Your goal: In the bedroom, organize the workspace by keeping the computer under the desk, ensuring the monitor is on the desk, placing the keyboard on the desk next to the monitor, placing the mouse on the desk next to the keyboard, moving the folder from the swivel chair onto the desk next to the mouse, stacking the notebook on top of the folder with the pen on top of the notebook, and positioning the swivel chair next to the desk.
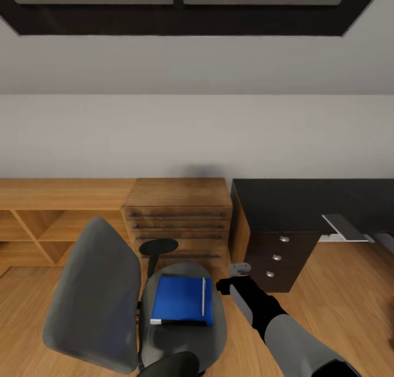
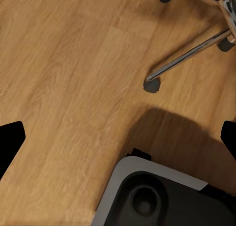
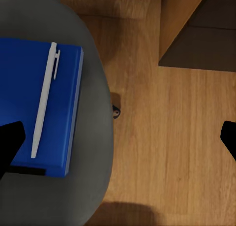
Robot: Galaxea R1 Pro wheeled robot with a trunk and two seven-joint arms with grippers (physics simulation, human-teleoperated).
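Blue folder (image 1: 180, 299) sits flat on the chair (image 1: 109, 306) seat, and the pen (image 1: 203, 296) lies along its edge nearest the right hand (image 1: 232, 278). That hand hovers just beside the seat, between chair and desk (image 1: 306, 202), with nothing in it; the right wrist view shows its fingertips (image 3: 10, 142) spread wide, the folder under one of them and bare floor (image 3: 162, 137) beneath the gap. Left hand hangs low over the floor by the chair's chrome legs (image 2: 191, 51), fingers wide apart too, holding nothing. Progress looks early: the folder is not yet on the desk, and the desk's black top in view carries only a grey slab (image 1: 343, 226) at its front edge, which I can't identify. Notebook stacking, the pen and the chair's placing all look left to do.
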